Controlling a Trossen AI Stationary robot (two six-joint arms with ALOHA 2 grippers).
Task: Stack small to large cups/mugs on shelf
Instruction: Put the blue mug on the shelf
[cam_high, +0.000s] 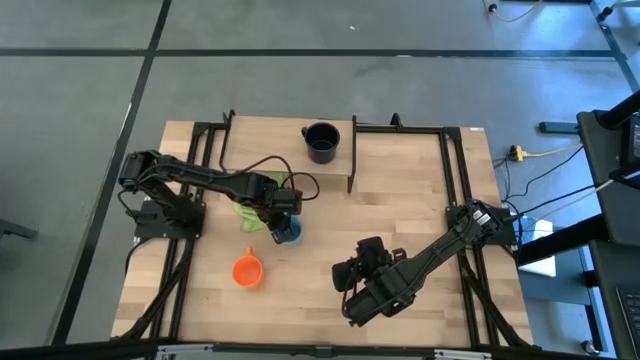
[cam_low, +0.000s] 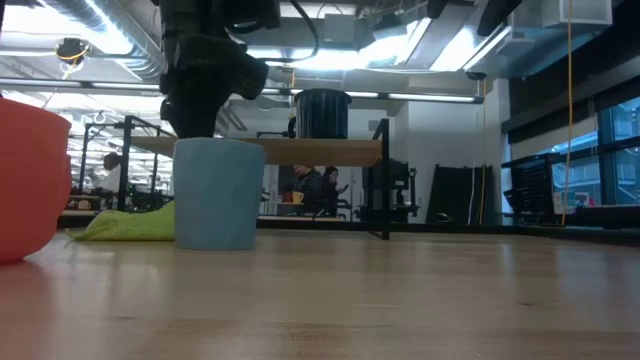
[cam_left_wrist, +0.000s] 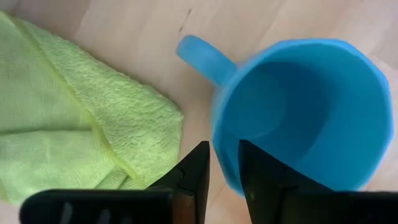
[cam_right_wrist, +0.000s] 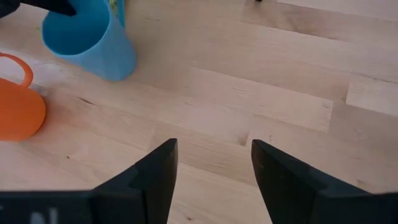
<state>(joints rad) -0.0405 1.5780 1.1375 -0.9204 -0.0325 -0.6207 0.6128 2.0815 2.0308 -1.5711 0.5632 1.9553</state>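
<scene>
The light blue mug (cam_high: 291, 235) stands upright with its base on the table, and also shows in the low view (cam_low: 218, 195). My left gripper (cam_left_wrist: 224, 171) is above it, part open at its rim. The orange mug (cam_high: 248, 270) stands on the table nearer the front edge. The black mug (cam_high: 321, 142) stands on the shelf (cam_low: 300, 150) at the far side. My right gripper (cam_right_wrist: 214, 168) is open and empty over bare table at the front right, also seen in the high view (cam_high: 345, 278). My left gripper is about to close on the light blue mug's wall at the rim (cam_left_wrist: 225, 155), a little to one side of the handle (cam_left_wrist: 202, 56). One finger (cam_left_wrist: 255, 174) is inside the mug and one (cam_left_wrist: 198, 171) outside. The fingers come from above, pointing down. The mug is upright with its base on the table.
A green cloth (cam_high: 250, 215) lies on the table right beside the blue mug, toward the left edge, and also shows in the left wrist view (cam_left_wrist: 68, 124). Black frame rails run along both sides of the table. Bare wood lies between the two arms.
</scene>
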